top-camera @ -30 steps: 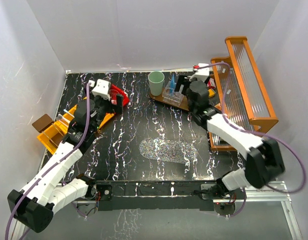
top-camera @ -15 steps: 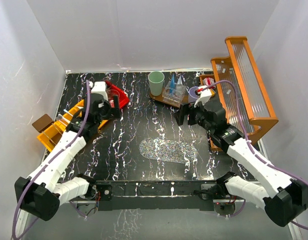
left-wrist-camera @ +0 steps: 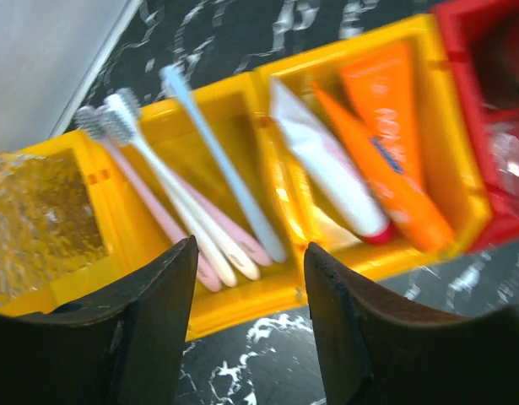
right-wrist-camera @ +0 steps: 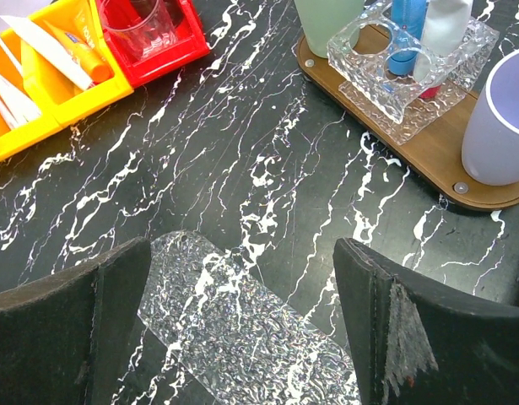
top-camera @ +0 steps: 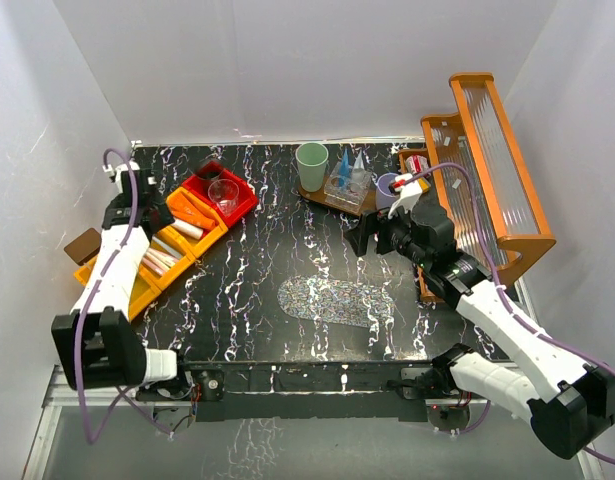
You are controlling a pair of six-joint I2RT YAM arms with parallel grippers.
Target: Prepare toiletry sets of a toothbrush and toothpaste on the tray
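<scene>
Toothbrushes point(left-wrist-camera: 170, 198) fill the left half of your left wrist view. They are slim, pale plastic sticks in white, pink and one light blue. They lie slantwise in a glossy yellow bin point(left-wrist-camera: 242, 310), bristle heads toward the upper left. The left gripper point(left-wrist-camera: 251, 253) hovers right above them, its dark jaws partly apart with nothing between. To me that looks like lining up to pick one handle. In the next compartment, centre-right of that view, rest three soft tapered tubes, two orange tubes point(left-wrist-camera: 394, 126) and a white tube point(left-wrist-camera: 322, 164).

In your right wrist view the wooden tray point(right-wrist-camera: 428, 160) sits at the upper right, a smooth brown board with rounded ends. It carries a green cup point(right-wrist-camera: 327, 17), a lilac cup point(right-wrist-camera: 500, 118) and a knobbly clear holder point(right-wrist-camera: 411, 80). The holder's round wells keep a blue tube point(right-wrist-camera: 407, 21) upright. The right gripper point(right-wrist-camera: 242, 253) is spread wide and empty above the marbled black table point(right-wrist-camera: 267, 126), probably waiting clear of the tray. A clear glass point(right-wrist-camera: 145, 29) stands in a red bin point(right-wrist-camera: 187, 46) at the upper left. A pebbled transparent mat point(right-wrist-camera: 242, 329) lies flat at the bottom centre.
</scene>
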